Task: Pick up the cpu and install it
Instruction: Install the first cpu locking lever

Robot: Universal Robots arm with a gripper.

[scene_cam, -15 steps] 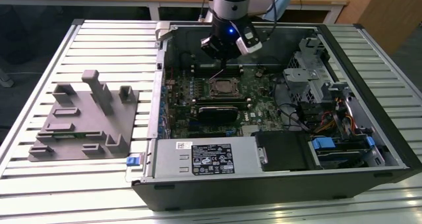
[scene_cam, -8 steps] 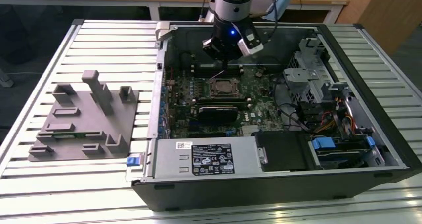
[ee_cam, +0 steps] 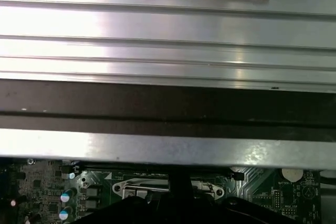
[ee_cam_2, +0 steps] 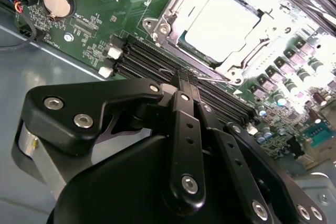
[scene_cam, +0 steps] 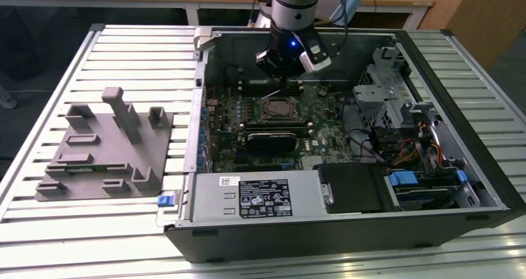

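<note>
The cpu [ee_cam_2: 220, 24], a pale silver square, lies flat inside the open metal socket frame [ee_cam_2: 157, 24] on the green motherboard; in the exterior view the cpu [scene_cam: 279, 109] sits mid-board inside the computer case. My gripper [scene_cam: 282, 85] hangs just above the board, beside the far edge of the socket. In the second wrist view the gripper [ee_cam_2: 181, 77] has its black fingers closed together with nothing between them, its tip over the memory slots [ee_cam_2: 152, 59] next to the socket. The first wrist view shows the socket frame [ee_cam: 131, 186] below the dark fingertips.
The open case [scene_cam: 206, 162] stands on a slatted metal table [scene_cam: 123, 51]. A grey plastic tray [scene_cam: 98, 149] lies on the exterior view's left. Inside are a black block [scene_cam: 270, 141], a power supply [scene_cam: 255, 196], a drive cage [scene_cam: 386, 94] and cables. A coin battery [ee_cam_2: 56, 2] sits on the board.
</note>
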